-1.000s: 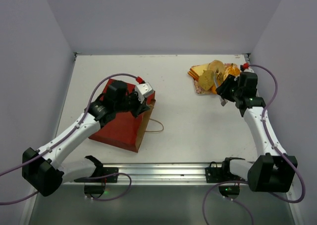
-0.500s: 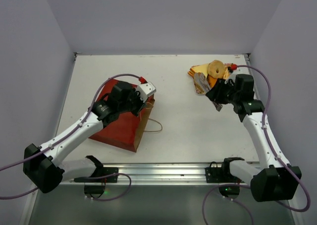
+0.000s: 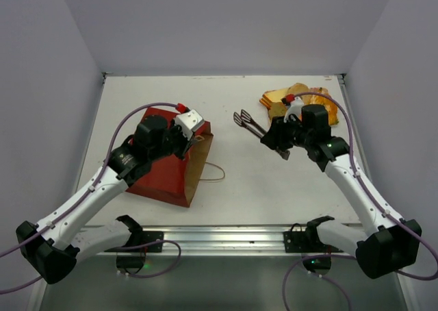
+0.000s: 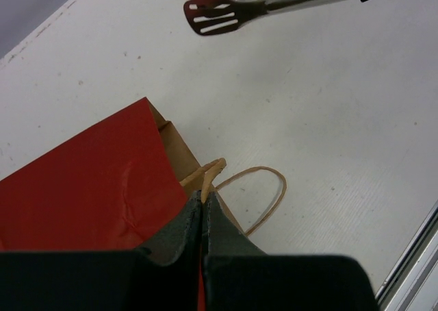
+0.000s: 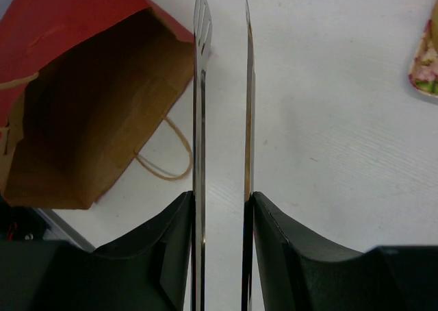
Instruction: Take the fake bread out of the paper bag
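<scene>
The red paper bag (image 3: 159, 177) lies at the left with its brown mouth (image 5: 96, 112) facing right. My left gripper (image 4: 204, 196) is shut on the bag's upper tan handle (image 4: 209, 170) and holds the mouth open; in the top view the left gripper (image 3: 196, 138) is at the bag's top edge. The other handle (image 3: 215, 172) lies on the table. My right gripper (image 5: 222, 200) is shut on metal tongs (image 5: 200, 85), whose empty tips (image 3: 242, 118) point at the bag. Fake bread (image 3: 279, 100) lies piled at the back right, behind my right gripper (image 3: 276, 139).
A flowered tray's edge (image 5: 428, 64) shows at the right of the right wrist view, under the bread pile. A metal rail (image 3: 226, 237) runs along the near table edge between the arm bases. Walls close the left, back and right sides.
The right arm has swung left from the tray towards the bag, and the tongs now carry nothing. The left arm has shifted slightly left, still holding the handle.
</scene>
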Robot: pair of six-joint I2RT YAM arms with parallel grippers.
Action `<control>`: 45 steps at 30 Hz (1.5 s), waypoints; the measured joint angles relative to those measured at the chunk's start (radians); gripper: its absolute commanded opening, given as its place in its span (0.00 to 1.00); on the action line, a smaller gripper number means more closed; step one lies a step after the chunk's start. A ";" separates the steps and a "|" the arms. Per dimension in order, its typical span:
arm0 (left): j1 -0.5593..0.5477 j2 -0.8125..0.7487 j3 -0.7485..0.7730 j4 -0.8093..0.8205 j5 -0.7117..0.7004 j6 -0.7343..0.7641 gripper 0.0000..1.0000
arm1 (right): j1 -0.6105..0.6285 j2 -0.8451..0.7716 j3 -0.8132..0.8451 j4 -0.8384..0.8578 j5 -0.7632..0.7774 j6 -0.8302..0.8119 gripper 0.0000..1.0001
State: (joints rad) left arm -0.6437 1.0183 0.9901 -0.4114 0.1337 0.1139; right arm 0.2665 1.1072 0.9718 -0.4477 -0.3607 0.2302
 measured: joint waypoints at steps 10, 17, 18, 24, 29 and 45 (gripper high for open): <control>0.000 0.001 0.011 -0.020 -0.001 -0.002 0.00 | 0.193 0.072 -0.038 0.080 -0.024 -0.065 0.43; 0.000 -0.012 0.039 -0.041 -0.005 -0.003 0.00 | 0.228 0.111 -0.043 0.127 -0.023 -0.094 0.44; 0.000 -0.016 0.040 -0.043 -0.005 -0.003 0.00 | 0.232 0.117 -0.043 0.133 -0.023 -0.098 0.44; 0.000 -0.034 0.064 -0.071 -0.007 -0.006 0.00 | 0.253 0.164 -0.041 0.150 0.003 -0.112 0.44; 0.000 -0.050 0.073 -0.085 -0.010 -0.009 0.00 | 0.257 0.182 -0.023 0.157 0.025 -0.116 0.44; 0.000 -0.074 0.080 -0.101 -0.012 -0.009 0.00 | 0.270 0.275 0.039 0.209 -0.003 -0.119 0.29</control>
State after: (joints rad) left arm -0.6437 0.9440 1.0698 -0.5121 0.1219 0.1051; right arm 0.5365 1.3827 1.0107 -0.2386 -0.3637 0.1112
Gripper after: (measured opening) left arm 0.012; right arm 0.345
